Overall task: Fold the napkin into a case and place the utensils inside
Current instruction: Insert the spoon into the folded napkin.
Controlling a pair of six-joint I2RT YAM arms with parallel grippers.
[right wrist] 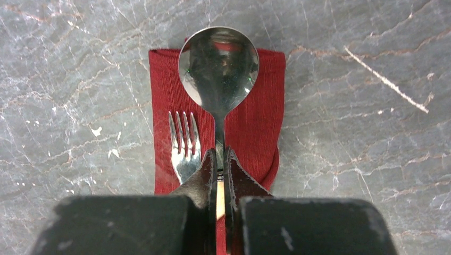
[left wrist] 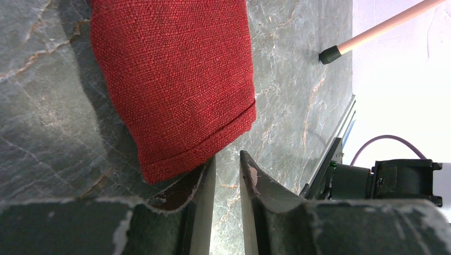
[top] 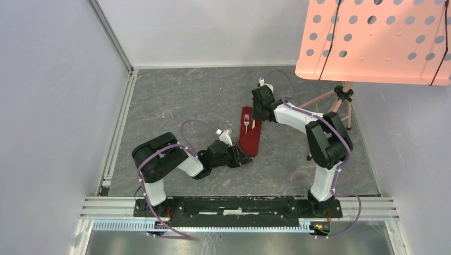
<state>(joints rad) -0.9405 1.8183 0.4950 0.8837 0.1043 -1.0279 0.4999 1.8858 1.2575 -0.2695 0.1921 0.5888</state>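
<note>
Now right pincer (right wrist: 219,159) clamps spoon (right wrist: 218,69) over case (right wrist: 255,133).

Left side: we see bare grey marbled tabletop (top: 175,101) as far as the aluminium rail (top: 118,127), a free way in.
Right side: thin pink tripod legs (top: 318,100) stand on the table, and a pink perforated board (top: 372,40) overhangs them.
Far end of the dark red cloth case (top: 251,141): we find it taken by the right gripper (top: 256,119), which is clamped on the shiny silver spoon (right wrist: 218,69) beside the silver fork (right wrist: 183,146).
Near end: the left gripper (left wrist: 227,159) lies low at the cloth's corner, jaws narrowly apart.
</note>
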